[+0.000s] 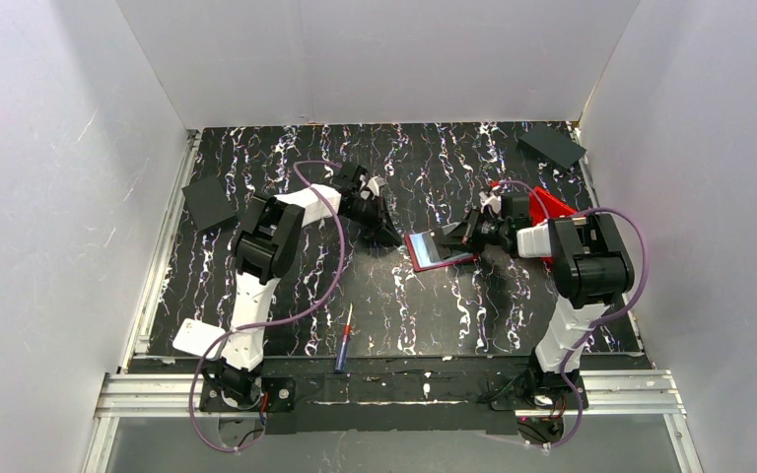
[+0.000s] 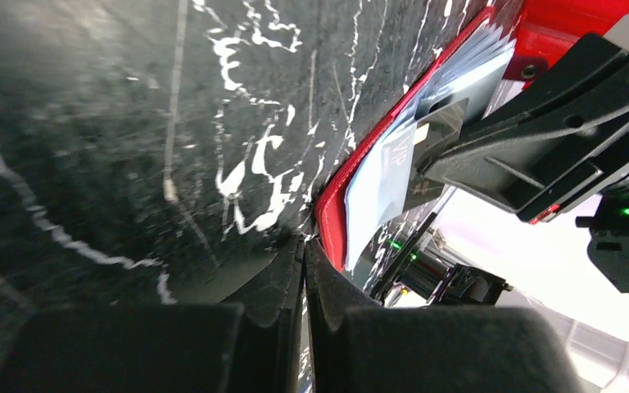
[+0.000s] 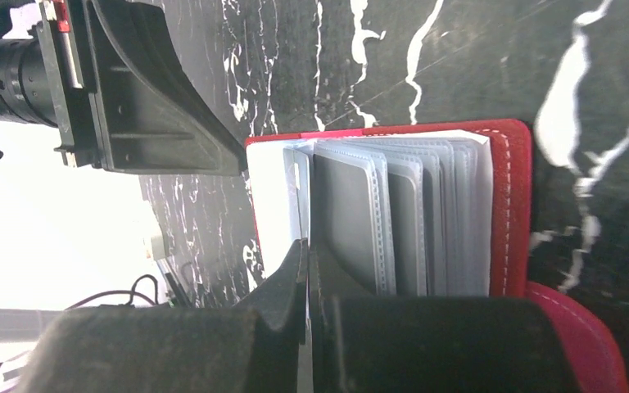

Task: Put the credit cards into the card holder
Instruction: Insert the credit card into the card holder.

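Observation:
The red card holder (image 1: 422, 254) lies open mid-table, its grey-blue pockets fanned out (image 3: 426, 213). My right gripper (image 1: 458, 236) reaches over it from the right, shut (image 3: 307, 246) on a dark credit card (image 3: 277, 205) that stands nearly edge-on at the holder's open side. In the left wrist view the same card (image 2: 377, 184), marked VIP, leans out of the red cover (image 2: 332, 217). My left gripper (image 1: 391, 236) is shut and empty, its tip (image 2: 305, 246) against the holder's left edge.
A red open bin (image 1: 555, 205) stands just behind the right arm. Black flat squares lie at the far left (image 1: 208, 203) and far right corner (image 1: 552, 146). A pen-like tool (image 1: 343, 343) and a pale flat rectangle (image 1: 192, 337) lie near the front edge.

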`<state>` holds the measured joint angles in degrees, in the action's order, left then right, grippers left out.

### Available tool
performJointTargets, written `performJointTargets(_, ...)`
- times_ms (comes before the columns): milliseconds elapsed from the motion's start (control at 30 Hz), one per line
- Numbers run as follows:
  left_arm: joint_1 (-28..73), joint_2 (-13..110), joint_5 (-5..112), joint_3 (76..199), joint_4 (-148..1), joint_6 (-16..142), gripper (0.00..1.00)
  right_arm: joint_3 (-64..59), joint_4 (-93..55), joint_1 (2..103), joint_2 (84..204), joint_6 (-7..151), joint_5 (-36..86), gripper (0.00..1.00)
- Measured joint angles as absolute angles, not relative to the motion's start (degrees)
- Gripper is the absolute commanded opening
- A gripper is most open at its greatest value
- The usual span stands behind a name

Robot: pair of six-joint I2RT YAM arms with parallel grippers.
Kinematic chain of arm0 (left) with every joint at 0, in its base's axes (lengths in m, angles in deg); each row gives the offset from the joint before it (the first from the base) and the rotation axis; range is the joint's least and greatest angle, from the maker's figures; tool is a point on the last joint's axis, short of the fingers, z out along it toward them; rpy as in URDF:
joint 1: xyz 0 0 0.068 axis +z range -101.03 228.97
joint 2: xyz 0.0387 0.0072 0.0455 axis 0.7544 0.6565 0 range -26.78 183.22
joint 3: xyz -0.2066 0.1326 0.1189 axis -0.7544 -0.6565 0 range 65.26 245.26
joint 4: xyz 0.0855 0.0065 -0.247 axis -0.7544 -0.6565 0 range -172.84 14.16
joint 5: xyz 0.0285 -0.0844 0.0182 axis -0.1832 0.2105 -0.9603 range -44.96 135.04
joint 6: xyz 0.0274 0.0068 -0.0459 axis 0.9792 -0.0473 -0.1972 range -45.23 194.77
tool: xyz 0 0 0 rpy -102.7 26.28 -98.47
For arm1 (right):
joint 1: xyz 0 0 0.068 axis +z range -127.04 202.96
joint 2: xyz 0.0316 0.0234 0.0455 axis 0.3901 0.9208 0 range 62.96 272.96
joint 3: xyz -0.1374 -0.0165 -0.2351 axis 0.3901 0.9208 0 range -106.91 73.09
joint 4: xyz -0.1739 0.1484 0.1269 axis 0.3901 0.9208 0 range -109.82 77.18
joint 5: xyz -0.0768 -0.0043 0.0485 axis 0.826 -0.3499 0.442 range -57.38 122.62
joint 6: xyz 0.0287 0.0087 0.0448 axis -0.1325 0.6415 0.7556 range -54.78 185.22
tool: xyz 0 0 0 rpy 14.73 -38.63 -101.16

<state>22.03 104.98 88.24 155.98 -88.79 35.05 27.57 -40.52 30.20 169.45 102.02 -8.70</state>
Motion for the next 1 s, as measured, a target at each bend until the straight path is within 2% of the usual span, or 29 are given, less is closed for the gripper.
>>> performJointTargets(100,23.2,105.0,87.8,156.7,-90.5,36.6,0.03,29.1,-44.7,32.3,169.5,105.9,-6.9,0.02)
performJointTargets(267,23.7,104.7,87.5,156.9,-92.6,39.1,0.04,30.5,-48.2,34.7,169.5,109.9,-4.2,0.24)
performJointTargets(567,23.6,100.6,85.2,153.5,-95.8,42.0,0.07,20.0,-22.7,36.8,164.5,95.9,6.5,0.6)
performJointTargets(767,21.4,99.9,85.9,150.9,-92.9,39.0,0.07,14.4,-9.5,38.1,163.4,87.8,14.5,0.69)
performJointTargets(1000,16.7,99.9,87.3,150.8,-87.9,34.7,0.07,11.7,-1.6,38.8,162.8,83.0,18.7,0.8)
